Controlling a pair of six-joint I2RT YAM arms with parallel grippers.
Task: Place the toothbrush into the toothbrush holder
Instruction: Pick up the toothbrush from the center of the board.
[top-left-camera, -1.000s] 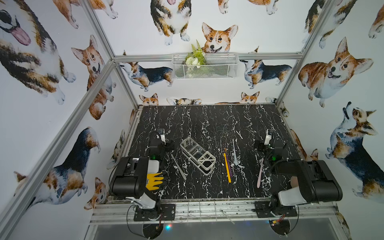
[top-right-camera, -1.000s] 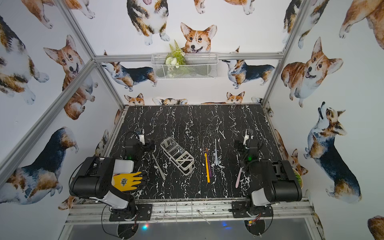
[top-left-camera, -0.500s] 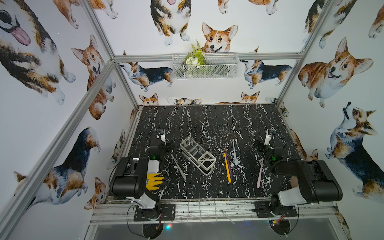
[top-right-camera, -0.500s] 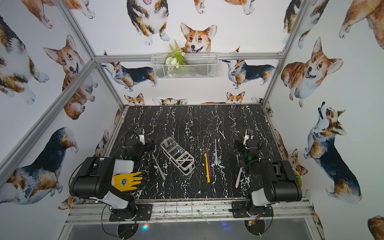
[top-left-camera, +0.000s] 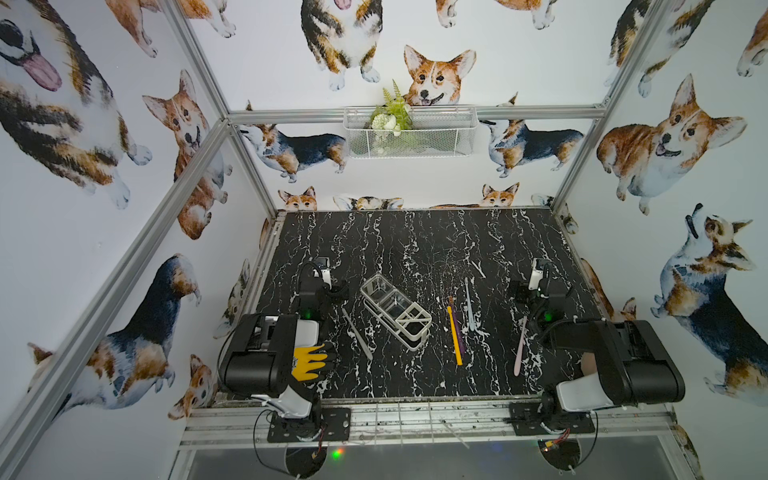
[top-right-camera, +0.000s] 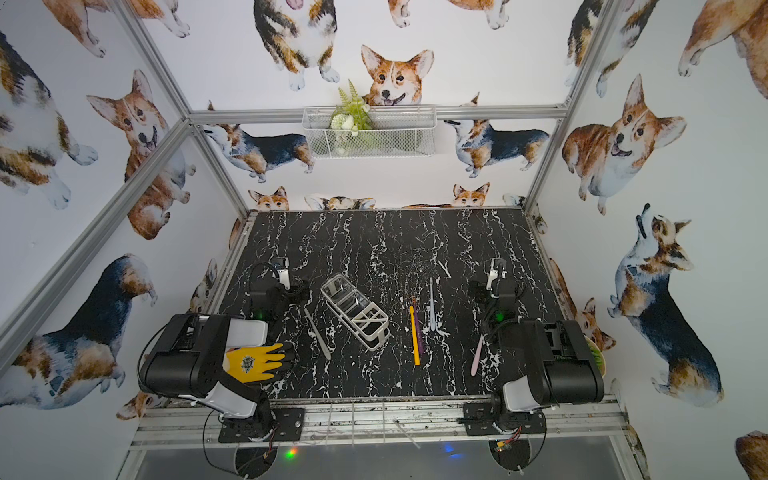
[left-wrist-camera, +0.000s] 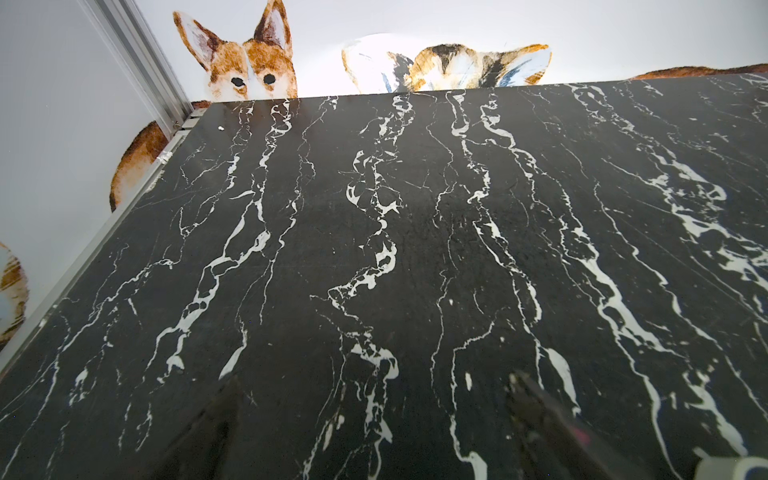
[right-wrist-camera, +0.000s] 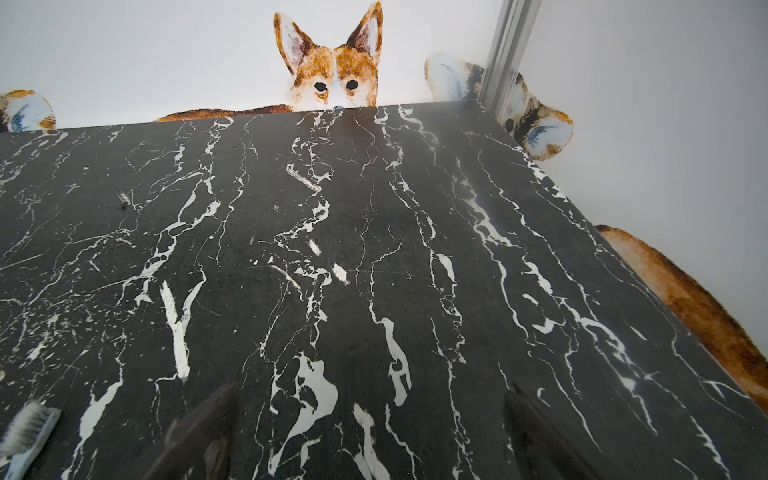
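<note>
Clear toothbrush holder (top-left-camera: 395, 313) on marble (top-left-camera: 415, 249); greenery (top-left-camera: 392, 114) in basket (top-left-camera: 440, 139).

A black table (top-left-camera: 415, 249) veined with white fills the floor of a booth whose white walls are covered in pictures of corgis (top-left-camera: 436, 75), with a few dog faces peeking just above the table's far edge. A silver metal rail (top-left-camera: 291, 116) runs across the back wall, and a white wire basket (top-left-camera: 440, 139) hangs from it, holding a small green plant (top-left-camera: 390, 112) with white flowers at one end. A yellow glove (top-left-camera: 309, 361) with dark fingertips lies near the table's front left corner, fingers pointing toward the middle.
</note>
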